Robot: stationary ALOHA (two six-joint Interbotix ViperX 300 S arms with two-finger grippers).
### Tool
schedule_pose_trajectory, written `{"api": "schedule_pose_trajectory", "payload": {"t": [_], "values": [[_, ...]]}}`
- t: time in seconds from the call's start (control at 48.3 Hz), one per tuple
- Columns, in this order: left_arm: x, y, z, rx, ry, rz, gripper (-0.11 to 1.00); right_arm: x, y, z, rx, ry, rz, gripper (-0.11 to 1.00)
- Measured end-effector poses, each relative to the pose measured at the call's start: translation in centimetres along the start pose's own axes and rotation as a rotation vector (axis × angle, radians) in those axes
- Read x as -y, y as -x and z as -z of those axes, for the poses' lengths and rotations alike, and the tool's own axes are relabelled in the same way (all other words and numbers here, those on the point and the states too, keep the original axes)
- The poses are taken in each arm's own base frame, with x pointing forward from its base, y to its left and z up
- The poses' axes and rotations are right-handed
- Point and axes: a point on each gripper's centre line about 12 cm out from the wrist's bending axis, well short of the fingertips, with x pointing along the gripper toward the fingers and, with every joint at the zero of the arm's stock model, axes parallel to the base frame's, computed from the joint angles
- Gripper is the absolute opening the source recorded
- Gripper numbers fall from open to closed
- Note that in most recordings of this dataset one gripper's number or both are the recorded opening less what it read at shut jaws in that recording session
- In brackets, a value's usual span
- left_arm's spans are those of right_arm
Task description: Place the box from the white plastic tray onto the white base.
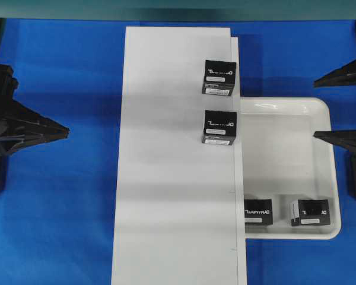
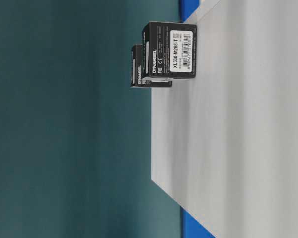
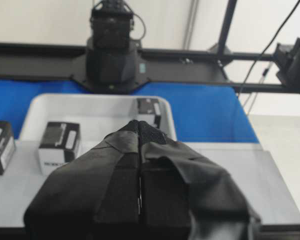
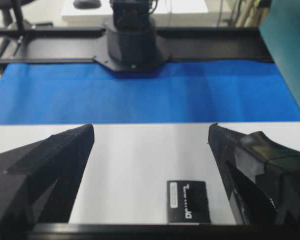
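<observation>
The white base (image 1: 172,178) lay lengthwise on the blue worktop (image 1: 65,237) and carried two boxes along its right edge. The white plastic tray (image 1: 291,160) beside it held two more; the box (image 1: 310,212) in its near right corner was a candidate. The right gripper (image 1: 335,107) stood spread wide and empty; the left gripper (image 1: 62,132) was pressed together. Judged step: between placements. Next: descend over a tray box.
</observation>
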Motion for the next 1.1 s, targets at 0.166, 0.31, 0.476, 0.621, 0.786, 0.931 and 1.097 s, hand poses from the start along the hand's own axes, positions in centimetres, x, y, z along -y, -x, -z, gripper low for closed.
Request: {"api": "schedule_pose_trajectory", "payload": {"t": [0.166, 0.31, 0.476, 0.621, 0.786, 0.931, 1.097], "values": [[0.0, -0.1, 0.2, -0.005, 0.0, 0.001, -0.07, 0.0, -0.2, 0.0, 0.0, 0.0, 0.001, 0.99], [0.0, -0.3, 0.4, -0.015, -0.002, 0.001, -0.07, 0.0, -0.4, 0.2, -0.006, 0.0, 0.0, 0.99], [0.0, -0.5, 0.5, -0.018, 0.0, 0.0, -0.07, 0.0, -0.6, 0.4, -0.017, -0.002, 0.001, 0.99], [0.0, -0.5, 0.6, -0.022, 0.0, 0.0, -0.07, 0.0, -1.0, 0.7, -0.029, -0.001, 0.0, 0.99], [0.0, -0.5, 0.6, -0.023, 0.0, 0.0, -0.07, 0.0, -1.5, 1.1, -0.038, 0.001, -0.002, 0.99], [0.0, -0.5, 1.2, -0.038, 0.003, -0.001, -0.07, -0.2, -1.8, 1.1, -0.024, 0.002, -0.008, 0.99], [-0.1, -0.4, 2.2, -0.06, 0.0, -0.002, -0.07, -0.5, -2.3, 1.6, -0.017, 0.004, -0.02, 0.99]]}}
